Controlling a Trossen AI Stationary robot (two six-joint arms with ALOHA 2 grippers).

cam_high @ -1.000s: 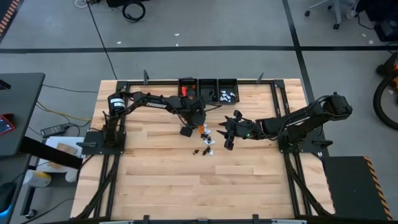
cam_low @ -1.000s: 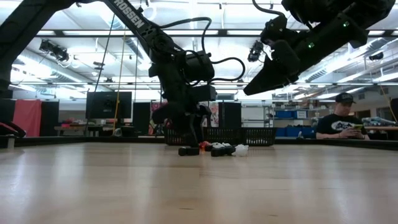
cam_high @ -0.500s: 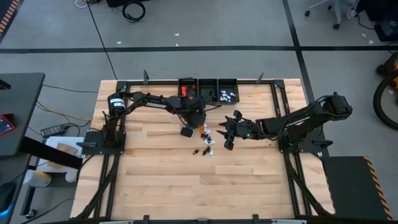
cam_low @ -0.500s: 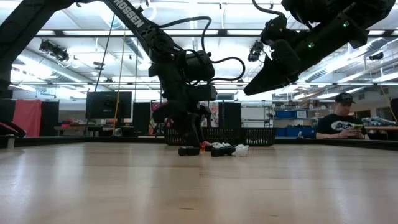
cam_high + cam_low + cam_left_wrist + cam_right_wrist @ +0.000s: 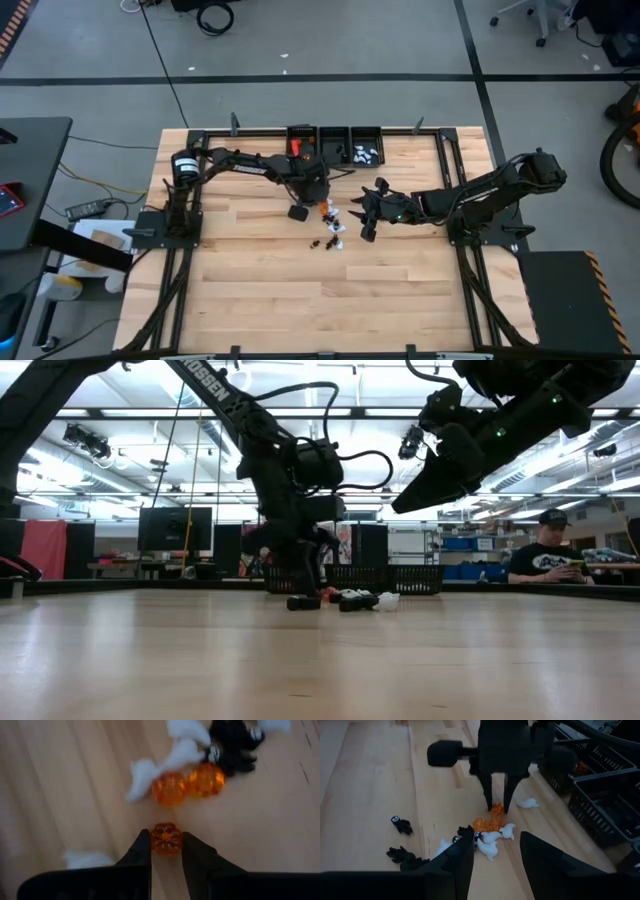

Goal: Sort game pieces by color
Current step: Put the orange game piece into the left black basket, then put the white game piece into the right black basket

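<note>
The game pieces (image 5: 331, 218) lie in a small heap at mid-table: orange pumpkins (image 5: 187, 784), white ghosts (image 5: 490, 845) and black figures (image 5: 401, 824). My left gripper (image 5: 166, 851) stands over the heap's edge, pointing down, shut on one orange pumpkin piece (image 5: 166, 838). It also shows in the right wrist view (image 5: 497, 806) and the low view (image 5: 310, 582). My right gripper (image 5: 362, 212) hovers open, above the table and just right of the heap, with its fingers (image 5: 452, 865) aimed at it and touching nothing. My left gripper pinches a single orange pumpkin piece (image 5: 166, 838) between its two fingertips (image 5: 142, 847), one on each side. The fingers come from above, pointing down (image 5: 497, 809). The piece sits upright right beside the other orange pieces; whether it is clear of the table, I cannot tell.
Three black bins stand side by side at the table's far edge (image 5: 333, 141). The left one holds orange pieces (image 5: 297, 146) and the right one white pieces (image 5: 366, 153). A few black pieces lie apart, nearer the near edge (image 5: 324, 243). A person sits far off in the room (image 5: 548, 555).
My left arm's wrist has shifted slightly up in the low view. The heap and my right arm stay as they were.
</note>
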